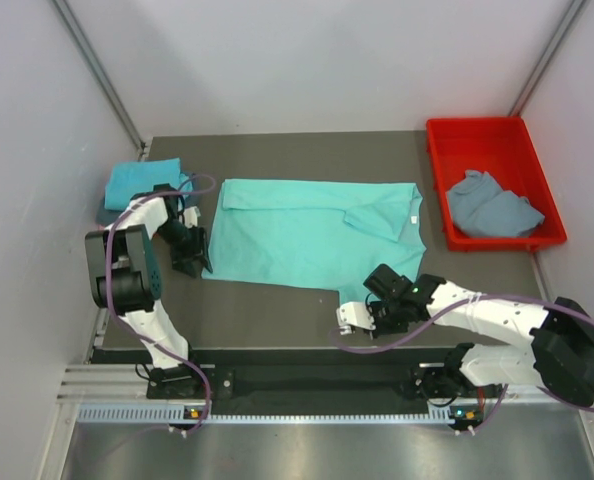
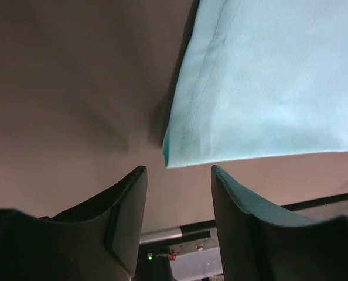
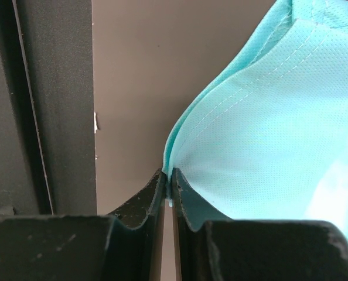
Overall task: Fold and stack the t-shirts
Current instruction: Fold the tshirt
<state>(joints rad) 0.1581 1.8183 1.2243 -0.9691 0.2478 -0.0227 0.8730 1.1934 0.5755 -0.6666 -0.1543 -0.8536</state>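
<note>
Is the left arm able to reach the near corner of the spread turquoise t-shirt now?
Probably yes. The left gripper is open, and the turquoise t-shirt corner lies just ahead of its jaws, with only bare table between.

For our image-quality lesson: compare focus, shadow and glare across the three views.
Top external view: evenly lit, sharp, faint shadows around the turquoise t-shirt. Left wrist view: soft, near jaws blurred, dark shadow on the table beside the shirt's hem. Right wrist view: stitching and weave crisp by the jaws, cloth washed out at the lower right.
</note>
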